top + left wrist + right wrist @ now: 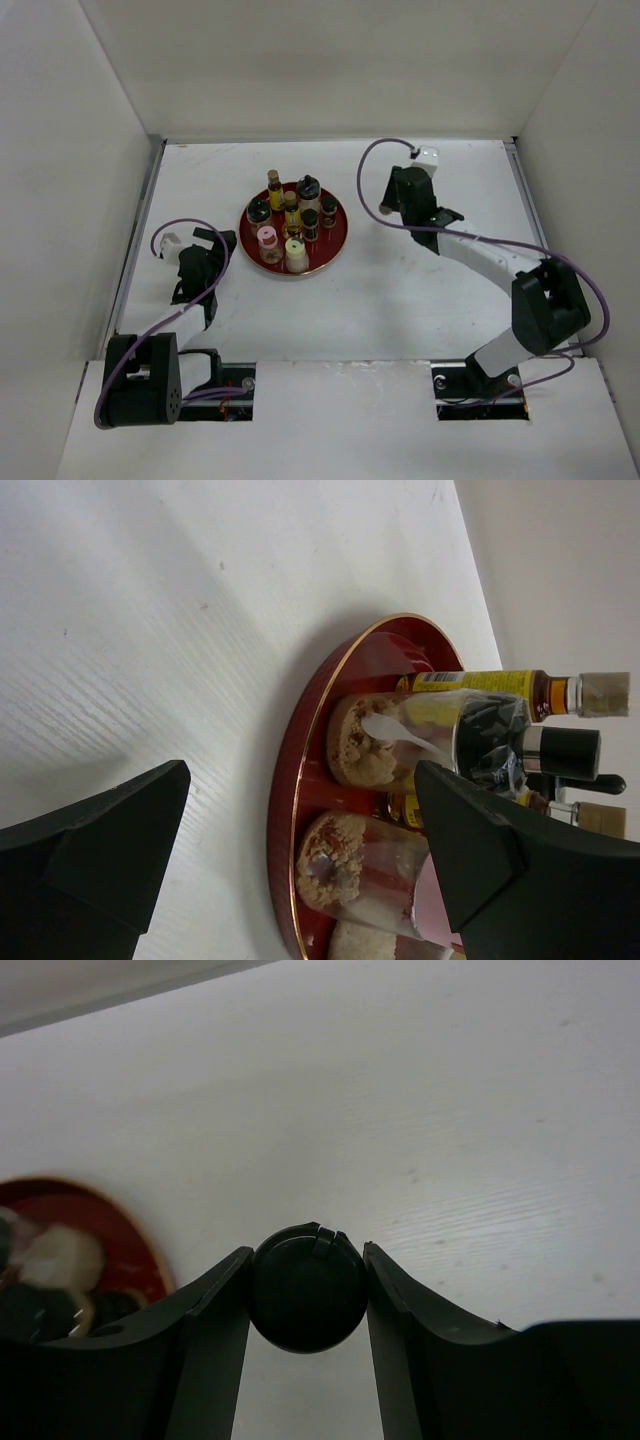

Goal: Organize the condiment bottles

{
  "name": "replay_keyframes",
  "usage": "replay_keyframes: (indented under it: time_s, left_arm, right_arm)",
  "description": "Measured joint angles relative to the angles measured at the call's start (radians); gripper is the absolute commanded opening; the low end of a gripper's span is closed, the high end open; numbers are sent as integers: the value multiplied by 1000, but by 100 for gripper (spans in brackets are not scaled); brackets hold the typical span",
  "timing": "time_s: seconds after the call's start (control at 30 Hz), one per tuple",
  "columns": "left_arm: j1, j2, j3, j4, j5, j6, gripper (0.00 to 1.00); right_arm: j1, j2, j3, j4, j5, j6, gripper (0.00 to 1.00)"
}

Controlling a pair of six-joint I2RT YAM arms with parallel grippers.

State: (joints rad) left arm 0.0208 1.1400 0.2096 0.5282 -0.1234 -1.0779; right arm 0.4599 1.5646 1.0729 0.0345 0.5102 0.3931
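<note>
Several small condiment bottles (291, 212) stand on the round red tray (336, 243): caps black, brown, pink (267, 238) and pale yellow (295, 247). My left gripper (216, 246) is open and empty just left of the tray. In the left wrist view its jaws (300, 780) stand wide apart, facing the tray rim (285, 800), a pink-capped jar (355, 865) and a black-capped jar (400, 742). My right gripper (400, 207) is right of the tray. In the right wrist view it (306, 1260) is shut on a black-capped bottle (306, 1290), whose body is hidden.
White walls close the table on the left, back and right. The tray's edge (110, 1222) shows at the left of the right wrist view. Purple cables loop off both arms.
</note>
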Motion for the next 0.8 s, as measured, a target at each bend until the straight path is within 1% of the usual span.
replay_keyframes:
  time_s: [0.17,0.27,0.37,0.53,0.7,0.8]
  left_arm:
    - [0,-13,0,0,0,0,100]
    - [0,-15,0,0,0,0,100]
    - [0,-15,0,0,0,0,100]
    - [3,-16,0,-1,1,0,100]
    - [3,-18,0,-1,1,0,100]
    - [3,-18,0,-1,1,0,100]
  right_arm:
    - [189,-50,-72,45,-33,8,34]
    - [289,-47,-75,48,-50,7,35]
    - [363,-35,-66,63,-59,5,35]
    - [406,58,-27,100,-58,2,34]
    - [418,143,-21,107,-48,-13,34]
    - [419,164,-21,113,-31,-30,35]
